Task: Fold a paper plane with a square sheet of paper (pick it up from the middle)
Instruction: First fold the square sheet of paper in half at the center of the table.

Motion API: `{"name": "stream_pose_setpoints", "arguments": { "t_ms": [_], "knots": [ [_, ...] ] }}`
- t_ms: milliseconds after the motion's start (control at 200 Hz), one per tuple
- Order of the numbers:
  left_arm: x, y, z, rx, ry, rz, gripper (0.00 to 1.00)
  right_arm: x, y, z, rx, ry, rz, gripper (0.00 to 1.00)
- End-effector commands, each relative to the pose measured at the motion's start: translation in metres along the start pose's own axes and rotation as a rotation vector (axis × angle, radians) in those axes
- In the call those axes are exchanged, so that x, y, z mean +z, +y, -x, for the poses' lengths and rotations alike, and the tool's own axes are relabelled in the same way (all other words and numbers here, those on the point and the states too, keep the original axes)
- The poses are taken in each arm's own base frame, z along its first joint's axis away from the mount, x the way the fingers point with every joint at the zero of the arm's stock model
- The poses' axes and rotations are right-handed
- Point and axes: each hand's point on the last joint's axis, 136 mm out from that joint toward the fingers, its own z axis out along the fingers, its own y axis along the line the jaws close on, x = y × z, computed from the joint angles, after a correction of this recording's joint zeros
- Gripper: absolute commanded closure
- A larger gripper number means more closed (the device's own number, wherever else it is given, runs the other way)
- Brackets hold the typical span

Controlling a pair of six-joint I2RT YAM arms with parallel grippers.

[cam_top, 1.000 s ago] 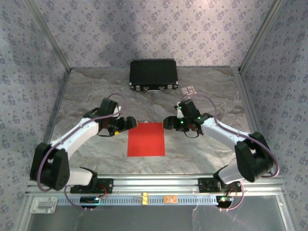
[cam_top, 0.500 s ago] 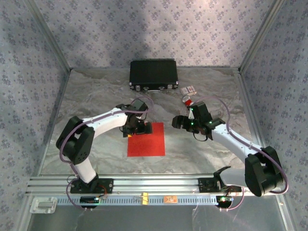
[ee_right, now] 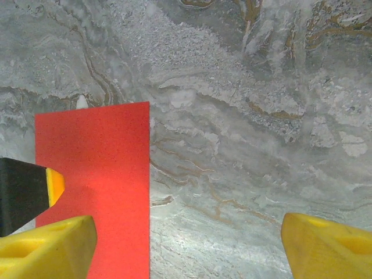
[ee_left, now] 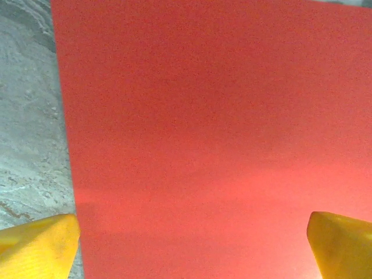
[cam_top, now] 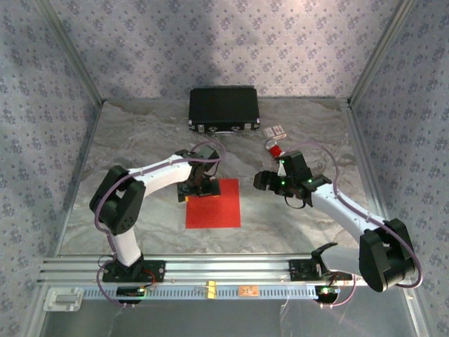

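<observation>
Both spread wide: your left gripper [cam_top: 198, 186] has swung over the flat red paper square [cam_top: 214, 208], right gripper [cam_top: 261, 180] alongside, poised for pickup.

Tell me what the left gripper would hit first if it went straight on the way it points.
Most likely the square sheet of paper: the open left gripper points at its flat red surface, nothing between. The gap is hard to judge.

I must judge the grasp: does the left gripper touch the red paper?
Cannot tell. In the left wrist view the left gripper is over the red paper; neither contact nor gap shows.
</observation>
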Motion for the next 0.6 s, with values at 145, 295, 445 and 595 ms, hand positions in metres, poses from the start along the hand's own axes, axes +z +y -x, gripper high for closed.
{"name": "stream_pose_setpoints", "arguments": {
  "t_ms": [145,295,445,595],
  "knots": [
    [-0.001,-0.019,-0.004,0.040,0.022,0.040,0.00,-0.001,-0.007,-0.006,-0.012,0.028,-0.012,0.15],
    [0.007,-0.026,-0.004,0.077,0.050,0.062,0.00,0.002,-0.008,-0.009,-0.010,0.046,-0.008,0.15],
    [0.012,-0.023,-0.007,0.096,0.076,0.101,0.00,0.003,-0.011,-0.012,-0.010,0.055,-0.015,0.15],
    [0.016,-0.021,-0.012,0.100,0.093,0.111,0.00,0.004,-0.012,-0.012,-0.009,0.057,-0.017,0.15]
  ]
}}
